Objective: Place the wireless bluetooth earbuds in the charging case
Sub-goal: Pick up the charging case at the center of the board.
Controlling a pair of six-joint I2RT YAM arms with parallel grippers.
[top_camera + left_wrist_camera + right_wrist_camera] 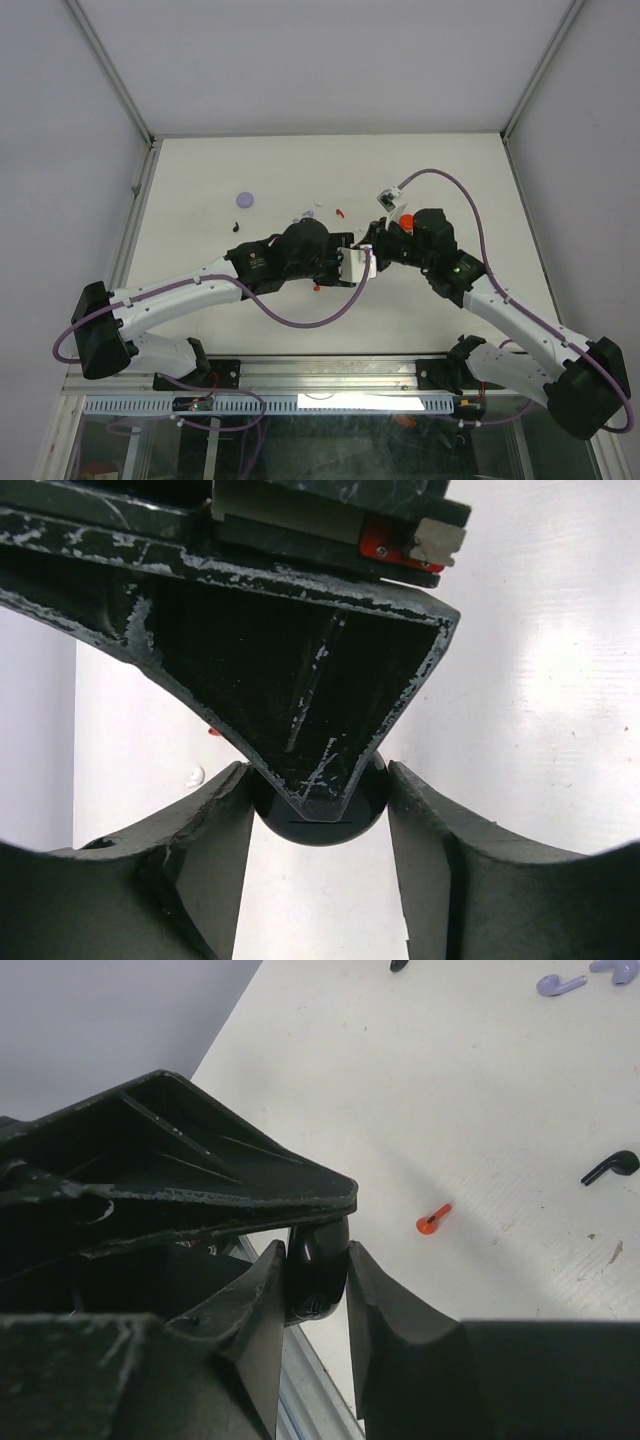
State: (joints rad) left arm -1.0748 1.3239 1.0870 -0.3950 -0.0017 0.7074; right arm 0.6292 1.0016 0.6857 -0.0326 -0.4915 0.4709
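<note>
A glossy black round charging case (pixel 320 830) is between both grippers above the table. My left gripper (pixel 318 785) is opening around its sides. My right gripper (pixel 316 1260) is shut on the same case (pixel 318 1270), one finger crossing the left wrist view. In the top view the left gripper (pixel 352 264) and right gripper (pixel 372 246) meet at mid-table and hide the case. Loose earbuds lie on the table: red (pixel 432 1220), black (pixel 612 1167), lavender (pixel 558 984) and white (pixel 194 776).
A lavender puck case (pixel 244 200) lies at the back left with a black earbud (pixel 235 226) near it. A red case (pixel 405 220) sits behind the right gripper. A red earbud (pixel 341 212) lies behind the grippers.
</note>
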